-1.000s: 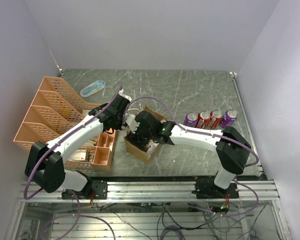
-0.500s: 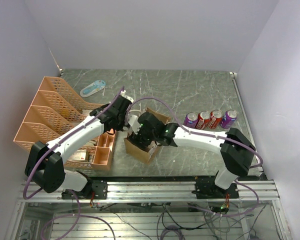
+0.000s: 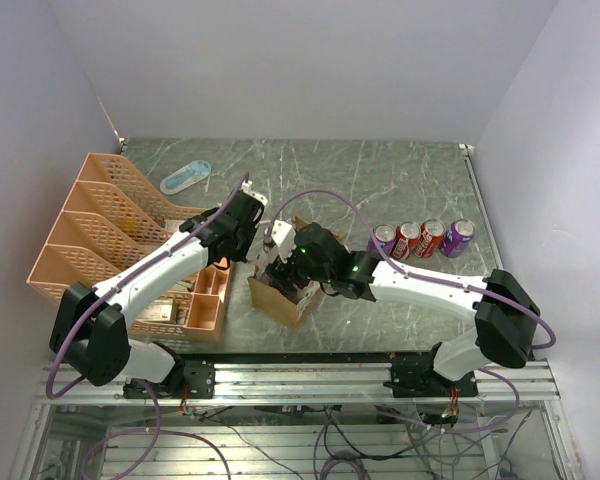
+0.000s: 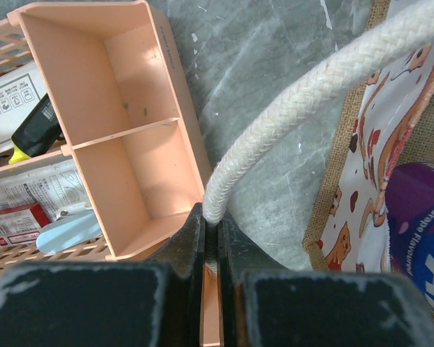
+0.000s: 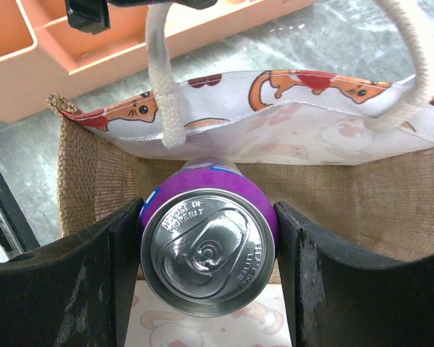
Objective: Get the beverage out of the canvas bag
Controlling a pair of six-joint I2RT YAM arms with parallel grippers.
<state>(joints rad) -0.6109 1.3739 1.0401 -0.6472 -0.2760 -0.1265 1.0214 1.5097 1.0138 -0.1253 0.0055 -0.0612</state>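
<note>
The canvas bag (image 3: 285, 298) stands on the table between both arms, tan burlap with a white, red-patterned side (image 5: 275, 108). My left gripper (image 4: 211, 217) is shut on one cream rope handle (image 4: 289, 108) and holds it off to the bag's left; it also shows in the top view (image 3: 252, 243). My right gripper (image 5: 208, 253) reaches down into the bag, both fingers (image 5: 108, 275) pressed on the sides of an upright purple can (image 5: 206, 249). The can's side also shows in the left wrist view (image 4: 419, 231). In the top view my right gripper (image 3: 280, 265) hides the can.
An orange plastic tray organizer (image 3: 100, 230) stands left of the bag, with packets and a marker in it (image 4: 29, 137). Several cans (image 3: 420, 238) stand in a row on the table at the right. A blue and white object (image 3: 185, 177) lies at the back left.
My right arm's elbow has swung out to the right and its wrist has shifted over the bag. My left gripper has stayed on the handle.
</note>
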